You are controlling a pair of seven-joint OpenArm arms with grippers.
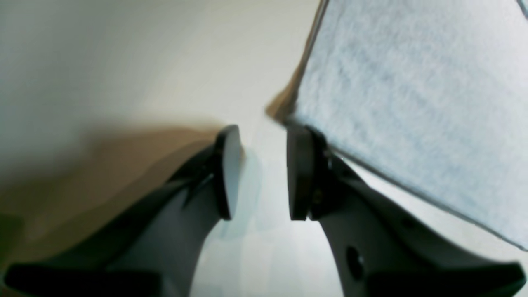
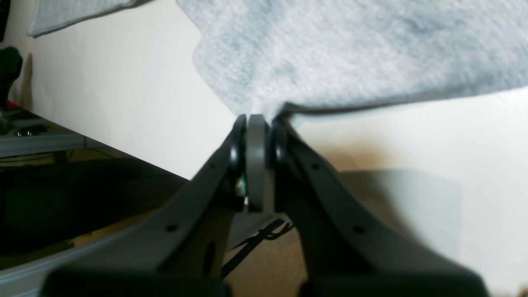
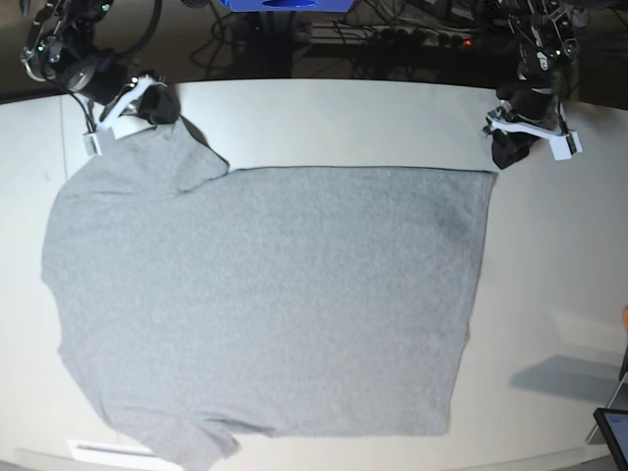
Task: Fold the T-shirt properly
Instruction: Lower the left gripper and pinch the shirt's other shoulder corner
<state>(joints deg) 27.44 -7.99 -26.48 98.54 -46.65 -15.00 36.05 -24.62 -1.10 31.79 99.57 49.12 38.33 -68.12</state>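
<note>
The heather-grey T-shirt [image 3: 265, 294] lies spread flat on the white table [image 3: 343, 118], plain side up. In the base view its sleeves are on the left and its hem on the right. My right gripper [image 3: 157, 110] is at the far-left sleeve. In the right wrist view this gripper [image 2: 258, 117] is shut on the T-shirt [image 2: 350, 53], with the cloth drawn to a point at its tips. My left gripper [image 3: 505, 152] hovers at the far-right hem corner. Up close, the left gripper [image 1: 264, 132] is open with nothing between its fingers, and the T-shirt [image 1: 412, 103] corner lies just beside its right finger.
The table's far edge [image 2: 103, 136] drops to a dark area with cables and a blue object [image 3: 285, 5] behind. A dark device [image 3: 613, 432] sits at the near right corner. A white strip [image 3: 108, 449] lies at the near left, by the lower sleeve.
</note>
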